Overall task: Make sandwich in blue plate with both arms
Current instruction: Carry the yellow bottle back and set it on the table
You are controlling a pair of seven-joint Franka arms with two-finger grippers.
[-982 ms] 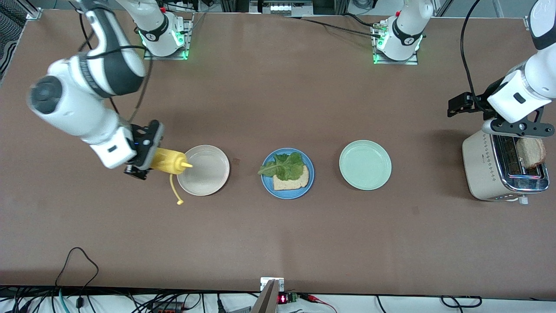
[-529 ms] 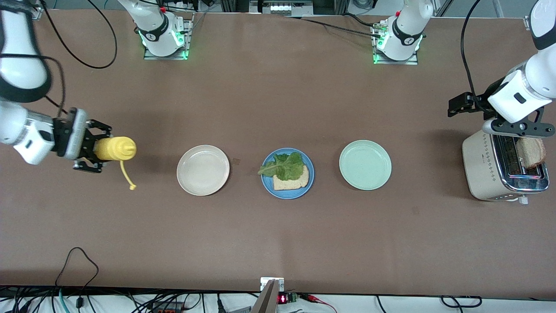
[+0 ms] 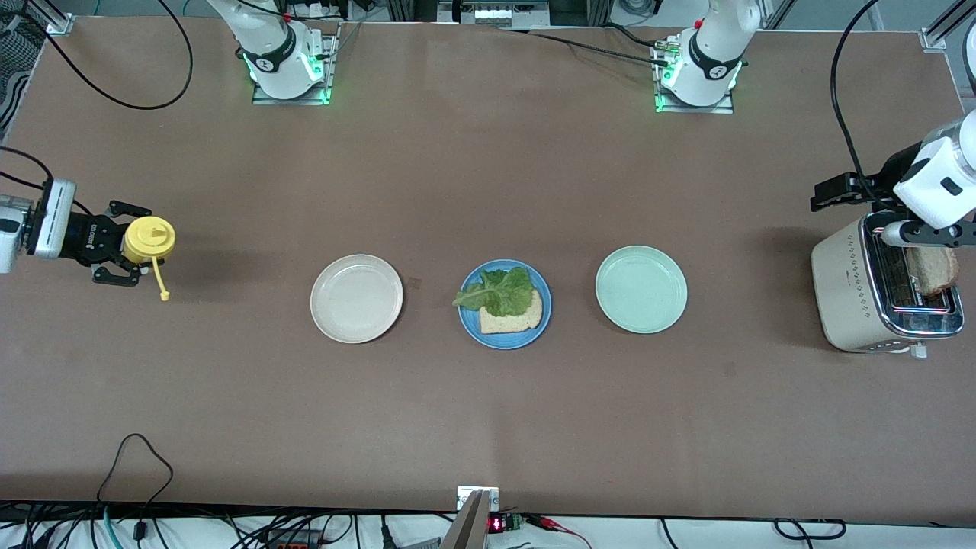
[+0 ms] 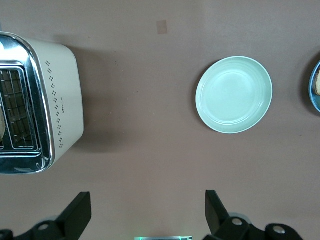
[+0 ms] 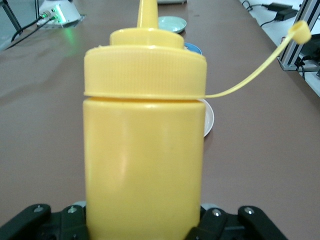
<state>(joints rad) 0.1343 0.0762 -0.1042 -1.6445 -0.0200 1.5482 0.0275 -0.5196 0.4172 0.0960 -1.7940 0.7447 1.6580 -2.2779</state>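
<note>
The blue plate (image 3: 503,342) lies mid-table and holds one bread slice (image 3: 517,320) with a green lettuce leaf (image 3: 499,291) on top. A second bread slice (image 3: 932,269) stands in the toaster (image 3: 846,293) at the left arm's end of the table. My left gripper (image 3: 924,233) hangs over the toaster, open and empty; its wrist view shows its gripper (image 4: 147,215) with the jaws wide apart. My right gripper (image 3: 131,245) is at the right arm's end, shut on an upright yellow squeeze bottle (image 3: 149,239). The bottle (image 5: 145,150) fills the right wrist view.
A cream-beige plate (image 3: 356,298) lies beside the blue plate toward the right arm's end. A pale mint-green plate (image 3: 641,289) lies toward the left arm's end and shows in the left wrist view (image 4: 234,95). The bottle's cap hangs open on its strap (image 3: 160,284).
My right gripper has carried the yellow bottle from beside the cream plate out to the right arm's end and turned it upright. My left gripper has shifted slightly over the toaster.
</note>
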